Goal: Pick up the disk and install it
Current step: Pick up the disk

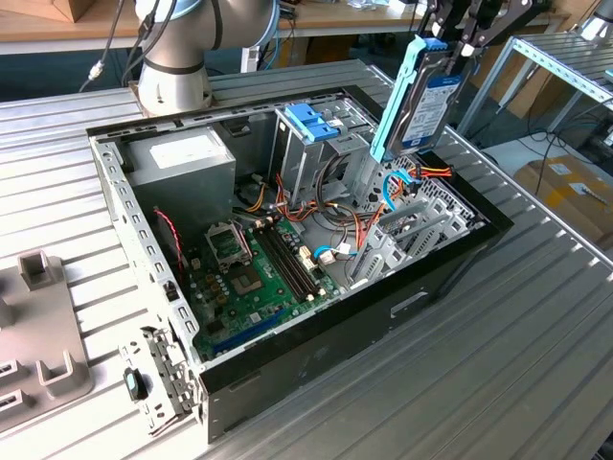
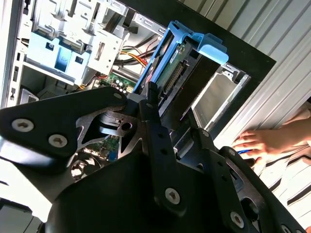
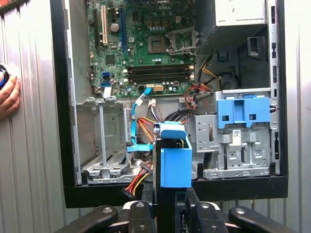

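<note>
The disk (image 1: 428, 103), a grey drive with a white-and-blue label and light-blue carrier rails, hangs upright above the open computer case (image 1: 412, 297), near its corner at the exterior view's right. My gripper (image 1: 452, 40) is shut on the disk's upper end. In the first wrist view the disk (image 3: 173, 162) shows end-on over the case's front area, between an empty metal drive bay (image 3: 103, 145) and a cage with a blue latch (image 3: 242, 110). The second wrist view has the disk (image 2: 176, 58) held between my black fingers (image 2: 154, 131).
A person's hand (image 3: 7, 96) rests on the ribbed table beside the case, also seen as a hand (image 2: 260, 141). Orange and blue cables (image 3: 138, 131) lie near the empty bay. The motherboard (image 1: 254, 273) and power supply (image 1: 182, 158) fill the case. Grey fixtures (image 1: 38, 326) sit at the exterior view's left.
</note>
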You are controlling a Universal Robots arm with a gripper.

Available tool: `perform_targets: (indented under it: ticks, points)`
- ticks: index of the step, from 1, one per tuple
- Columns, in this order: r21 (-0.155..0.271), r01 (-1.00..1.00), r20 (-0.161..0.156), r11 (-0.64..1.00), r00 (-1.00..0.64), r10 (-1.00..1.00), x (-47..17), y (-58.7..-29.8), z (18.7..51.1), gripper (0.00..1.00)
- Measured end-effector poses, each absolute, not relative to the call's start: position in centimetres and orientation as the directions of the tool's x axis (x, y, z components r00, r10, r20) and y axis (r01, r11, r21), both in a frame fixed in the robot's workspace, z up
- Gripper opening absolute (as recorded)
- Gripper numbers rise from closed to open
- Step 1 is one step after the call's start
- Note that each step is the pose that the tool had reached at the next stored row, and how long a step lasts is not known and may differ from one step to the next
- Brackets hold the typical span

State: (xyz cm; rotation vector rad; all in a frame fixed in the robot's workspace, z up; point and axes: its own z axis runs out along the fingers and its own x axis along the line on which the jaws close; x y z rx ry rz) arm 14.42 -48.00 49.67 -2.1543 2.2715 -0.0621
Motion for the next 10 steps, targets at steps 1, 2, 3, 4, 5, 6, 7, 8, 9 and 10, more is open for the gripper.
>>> perform_targets:
  ticks: [1, 2, 3, 4, 5, 6, 7, 8, 9, 10]
  points:
    - [-0.036, -0.998, 0.02, 0.053, -0.053, -0.998, 14.42, -48.06, 49.67, 0.35]
    - [-0.036, -0.998, 0.02, 0.053, -0.053, -0.998, 14.42, -48.23, 49.67, 0.35]
    - [-0.036, -0.998, 0.02, 0.053, -0.053, -0.998, 14.42, -48.33, 49.67, 0.35]
    - [-0.036, -0.998, 0.02, 0.053, -0.053, -0.998, 14.42, -48.39, 49.67, 0.35]
    - [-0.036, -0.998, 0.02, 0.053, -0.053, -0.998, 14.42, -48.43, 49.67, 0.35]
    - [-0.036, -0.998, 0.02, 0.053, -0.053, -0.998, 14.42, -48.47, 49.67, 0.35]
    - [-0.036, -0.998, 0.02, 0.053, -0.053, -0.998, 14.42, -48.5, 49.67, 0.35]
    - [-0.036, -0.998, 0.02, 0.053, -0.053, -0.998, 14.42, -48.54, 49.67, 0.35]
    - [-0.036, -0.998, 0.02, 0.053, -0.053, -0.998, 14.42, -48.59, 49.67, 0.35]
    - [-0.036, -0.998, 0.02, 0.053, -0.053, -0.998, 14.42, -48.64, 49.67, 0.35]
